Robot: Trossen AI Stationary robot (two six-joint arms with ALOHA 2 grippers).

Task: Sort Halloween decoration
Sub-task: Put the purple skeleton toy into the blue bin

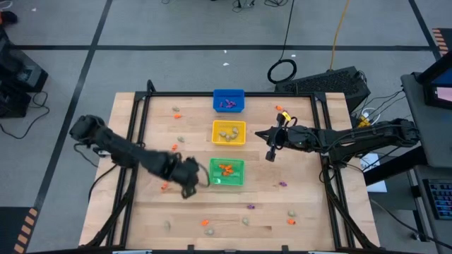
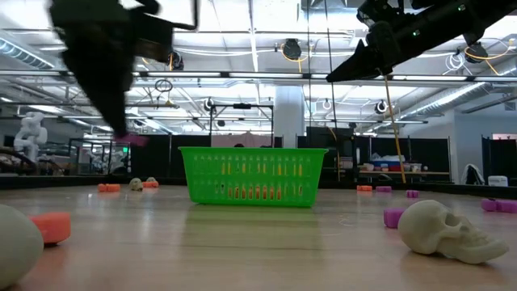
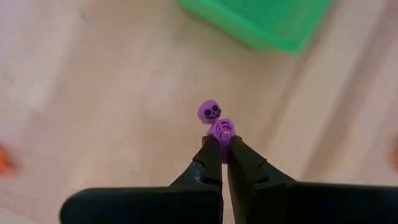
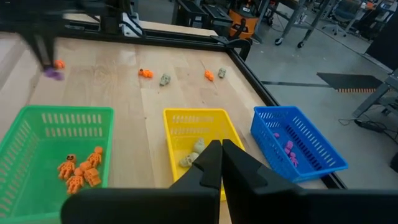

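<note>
Left hand (image 3: 221, 149): fingers pinched together on a purple skeleton trinket (image 3: 214, 121), gripping it by the ribcage, its round grinning head sticking out past the fingertips. Hand and trinket are lifted off the worktop (image 1: 304, 212); in the low view the purple piece hangs at the fingertips, clear of the wood.

Just beyond this hand, the green bin (image 1: 227, 173), with orange figures (image 4: 79, 171) lying near its middle. Next past it, the yellow bin (image 1: 229, 132), holding pale skull pieces (image 4: 189, 155). Farthest in that row, the blue bin (image 1: 229, 100), with purple pieces (image 4: 287, 149) inside.

Right hand (image 1: 270, 155): fingers fully closed, holding nothing, raised above the worktop on the far side of the bins from the left hand, level with the yellow and green ones.

Loose trinkets scattered over the worktop around both hands: an orange piece (image 1: 164, 186) just beside the left hand, a purple one (image 1: 282, 183) near the right hand, and more orange, purple and pale ones along the near edge. The low view shows a pale skull (image 2: 448, 230) and an orange piece (image 2: 52, 227) lying close to the camera.
</note>
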